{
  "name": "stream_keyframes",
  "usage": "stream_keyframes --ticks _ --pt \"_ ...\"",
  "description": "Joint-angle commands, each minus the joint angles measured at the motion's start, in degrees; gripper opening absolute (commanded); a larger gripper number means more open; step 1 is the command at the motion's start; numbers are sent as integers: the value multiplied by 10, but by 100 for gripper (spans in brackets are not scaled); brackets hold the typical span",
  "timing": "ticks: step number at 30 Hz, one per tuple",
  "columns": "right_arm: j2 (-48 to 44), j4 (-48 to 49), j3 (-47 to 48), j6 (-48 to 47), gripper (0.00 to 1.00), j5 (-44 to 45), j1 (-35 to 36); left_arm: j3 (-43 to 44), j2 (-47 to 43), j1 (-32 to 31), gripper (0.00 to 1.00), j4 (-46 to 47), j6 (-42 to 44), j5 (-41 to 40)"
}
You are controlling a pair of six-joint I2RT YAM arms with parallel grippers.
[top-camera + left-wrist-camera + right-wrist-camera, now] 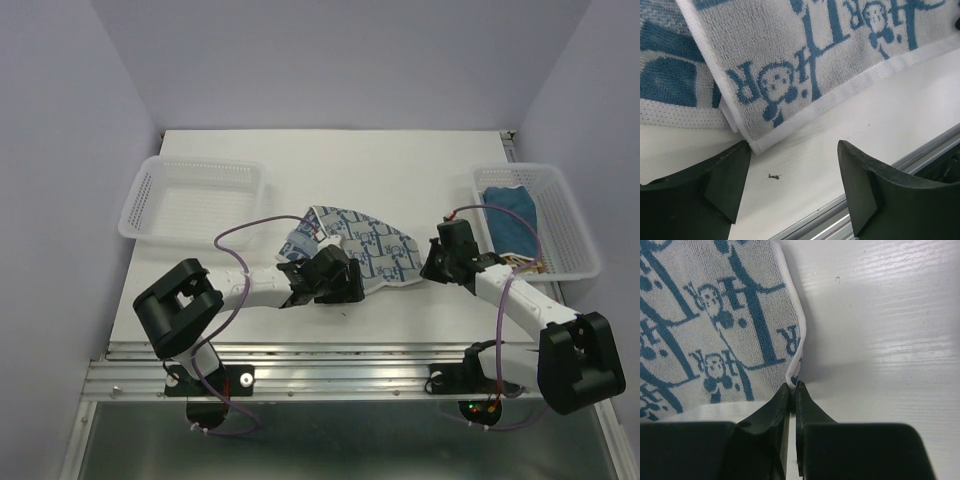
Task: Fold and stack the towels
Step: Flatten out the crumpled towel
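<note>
A white towel with a blue pattern (365, 245) lies rumpled on the table's middle, partly folded over itself. My left gripper (335, 290) is open and empty at its near left corner; in the left wrist view the towel's hemmed corner (790, 70) lies just beyond my fingers (725, 182). My right gripper (432, 262) is shut on the towel's right corner; the right wrist view shows the white hem (794, 367) pinched between my fingertips (793, 387). A dark blue towel (512, 215) lies in the right basket (565, 230), with another printed cloth edge (522, 263) under it.
An empty white perforated basket (195, 198) stands at the back left. The metal rail (330, 350) runs along the table's near edge, close behind my left gripper. A small dark speck (773, 176) lies on the table between my left fingers.
</note>
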Motion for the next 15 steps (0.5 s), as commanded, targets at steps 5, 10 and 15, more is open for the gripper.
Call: stream_keyframes --ticks 5,10,15 --pt "-5 30 -10 3 2 -14 0 -24 0 -11 72 -3 -42 4" --pt "-11 33 -14 5 2 -14 0 -21 -4 -11 66 -9 -42 -23" --pt "-8 30 -13 4 2 -14 0 0 27 -11 37 -32 -49 -45"
